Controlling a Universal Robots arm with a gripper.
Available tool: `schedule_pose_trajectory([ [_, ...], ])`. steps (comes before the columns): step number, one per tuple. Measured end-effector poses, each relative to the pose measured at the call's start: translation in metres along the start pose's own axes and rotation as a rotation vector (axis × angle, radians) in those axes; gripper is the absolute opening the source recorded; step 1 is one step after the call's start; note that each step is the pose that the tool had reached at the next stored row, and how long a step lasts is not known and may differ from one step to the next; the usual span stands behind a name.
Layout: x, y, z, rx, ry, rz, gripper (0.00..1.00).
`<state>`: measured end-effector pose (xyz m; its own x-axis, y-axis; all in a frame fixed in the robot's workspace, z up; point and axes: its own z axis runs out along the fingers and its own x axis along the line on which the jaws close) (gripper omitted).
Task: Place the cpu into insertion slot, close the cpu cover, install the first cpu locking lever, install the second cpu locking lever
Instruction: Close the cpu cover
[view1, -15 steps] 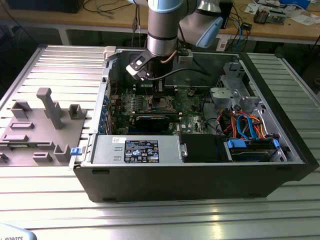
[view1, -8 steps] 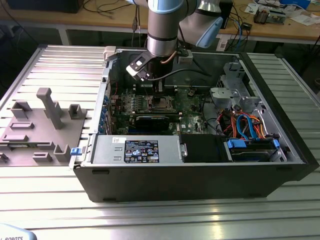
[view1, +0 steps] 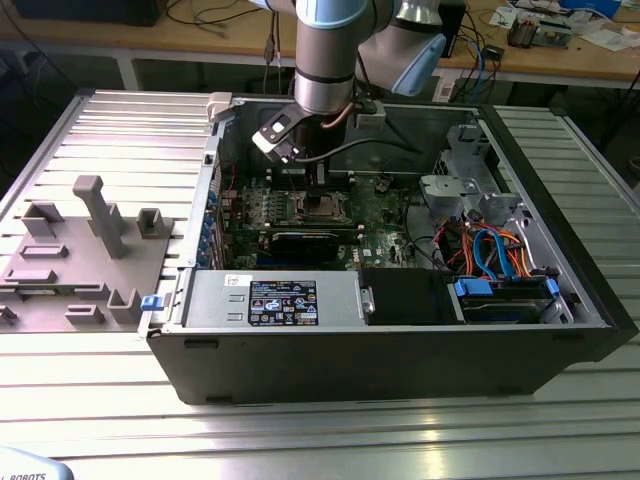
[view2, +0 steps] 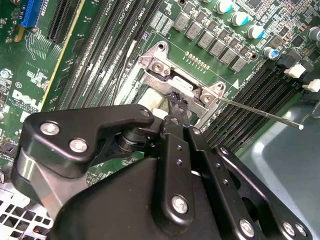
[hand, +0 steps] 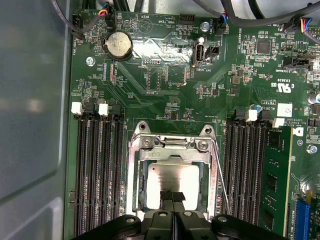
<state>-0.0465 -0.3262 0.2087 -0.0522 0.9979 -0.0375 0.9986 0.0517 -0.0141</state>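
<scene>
The cpu (hand: 172, 175) lies flat in the insertion slot (hand: 206, 132), its dull silver top showing through the square opening. The cpu cover (hand: 134, 172) lies down around it as a silvery frame. My gripper (hand: 173, 195) is shut with nothing between its fingers, and its tips rest at the near edge of the cpu top. In the second wrist view the gripper (view2: 177, 102) touches the cover's metal edge (view2: 160, 80). A thin locking lever (hand: 220, 172) stands off along one side of the socket, and its rod (view2: 260, 114) sticks out freely. In the exterior view the arm (view1: 322, 80) hangs over the socket (view1: 322, 207).
Long memory slots (hand: 97, 170) flank the socket on both sides. The motherboard sits deep in an open computer case (view1: 400, 330) with a power supply (view1: 270, 300) and drive cables (view1: 490, 250) along its walls. A grey fixture tray (view1: 80, 250) lies at the exterior view's left.
</scene>
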Motion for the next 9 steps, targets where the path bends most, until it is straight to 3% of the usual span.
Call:
schedule_pose_trajectory([
  [9, 0.0002, -0.0018, 0.0056, 0.0003, -0.0008, 0.0, 0.11],
])
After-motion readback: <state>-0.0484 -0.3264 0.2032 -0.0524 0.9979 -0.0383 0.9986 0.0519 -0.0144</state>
